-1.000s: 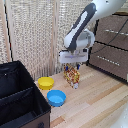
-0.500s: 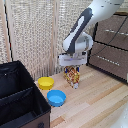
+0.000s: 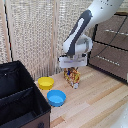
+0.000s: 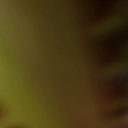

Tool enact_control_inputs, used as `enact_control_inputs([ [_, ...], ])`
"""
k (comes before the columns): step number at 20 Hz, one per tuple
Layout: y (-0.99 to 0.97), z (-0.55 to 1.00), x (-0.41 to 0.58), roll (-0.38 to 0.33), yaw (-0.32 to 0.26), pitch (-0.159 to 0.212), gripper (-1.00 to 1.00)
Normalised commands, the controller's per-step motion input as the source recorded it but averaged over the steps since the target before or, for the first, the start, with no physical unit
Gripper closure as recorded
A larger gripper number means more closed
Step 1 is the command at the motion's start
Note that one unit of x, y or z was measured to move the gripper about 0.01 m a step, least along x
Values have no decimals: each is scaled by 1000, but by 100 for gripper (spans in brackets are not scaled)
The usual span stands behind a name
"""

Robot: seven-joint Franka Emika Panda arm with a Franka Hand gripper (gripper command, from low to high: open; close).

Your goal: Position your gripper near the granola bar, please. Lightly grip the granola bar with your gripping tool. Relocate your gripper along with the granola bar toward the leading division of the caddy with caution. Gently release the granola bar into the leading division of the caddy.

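The granola bar (image 3: 73, 78), printed in yellow, orange and red, stands upright on the wooden table near the back wall. My gripper (image 3: 72, 70) sits straight down on the bar's top, its white head just above it. Its fingers are too small and too hidden to show whether they are closed on the bar. The wrist view is filled by a blurred yellow-olive surface (image 4: 45, 60), very close to the lens. The black caddy (image 3: 31, 118) stands at the exterior view's left, well apart from the bar. A cross divider (image 3: 16, 95) splits it into a far and a near compartment.
A yellow bowl (image 3: 45, 82) and a blue bowl (image 3: 56, 97) lie on the table between the caddy and the bar. A brown drawer cabinet (image 3: 112, 50) stands at the exterior view's right. A slatted screen (image 3: 35, 35) runs along the back.
My gripper has come down a little onto the top of the granola bar. The bar, the bowls and the caddy have not moved.
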Motion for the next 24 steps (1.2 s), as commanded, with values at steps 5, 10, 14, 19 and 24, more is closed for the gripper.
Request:
enact_control_inputs([
  [5, 5, 379, 116, 19, -43, 23, 100],
  [10, 2, 788, 179, 18, -30, 62, 100],
  [14, 0, 918, 184, 6, -14, 39, 100],
  [19, 130, 923, 212, 0, -10, 48, 100],
  [24, 325, 853, 77, 9, 2, 66, 100],
])
